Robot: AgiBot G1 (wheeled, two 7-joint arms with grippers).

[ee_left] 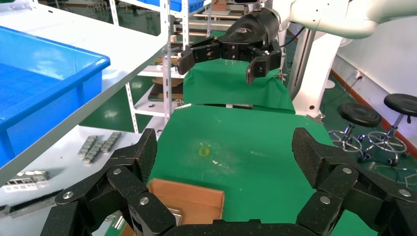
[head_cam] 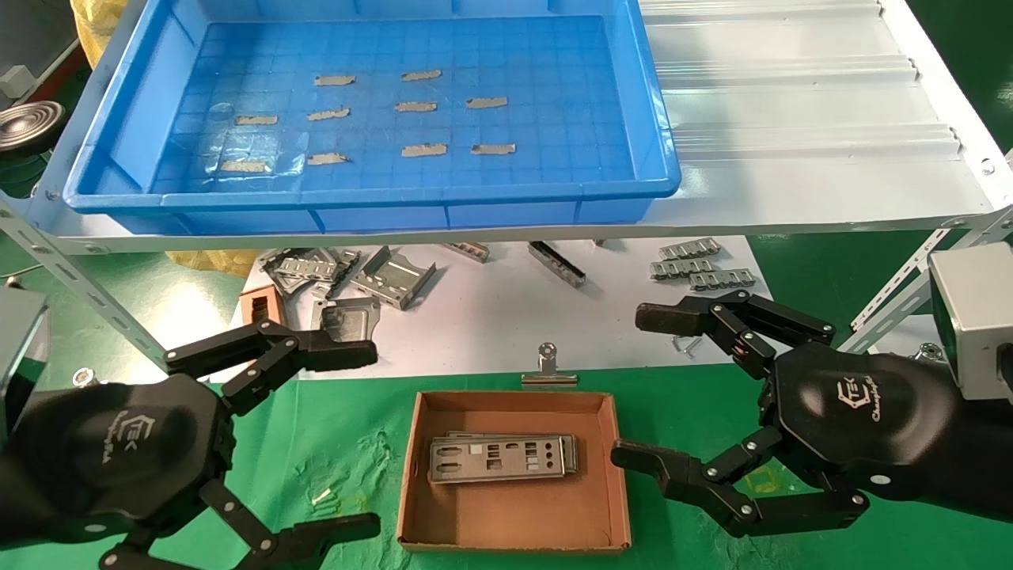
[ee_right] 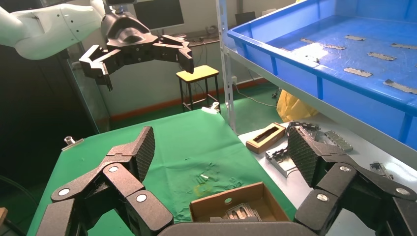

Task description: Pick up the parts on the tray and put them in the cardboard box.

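Parts (head_cam: 500,457) inside cardboard box (head_cam: 514,522)

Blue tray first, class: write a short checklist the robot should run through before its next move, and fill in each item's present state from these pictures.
1. Blue tray cleared of plates: ok, only grey tape scraps remain on its floor.
2. Metal plates inside the cardboard box: ok, stacked flat.
3. Left gripper free of load: ok, open, left of the box.
4. Right gripper free of load: ok, open, right of the box.
5. Number of plates in the stack: cannot tell.
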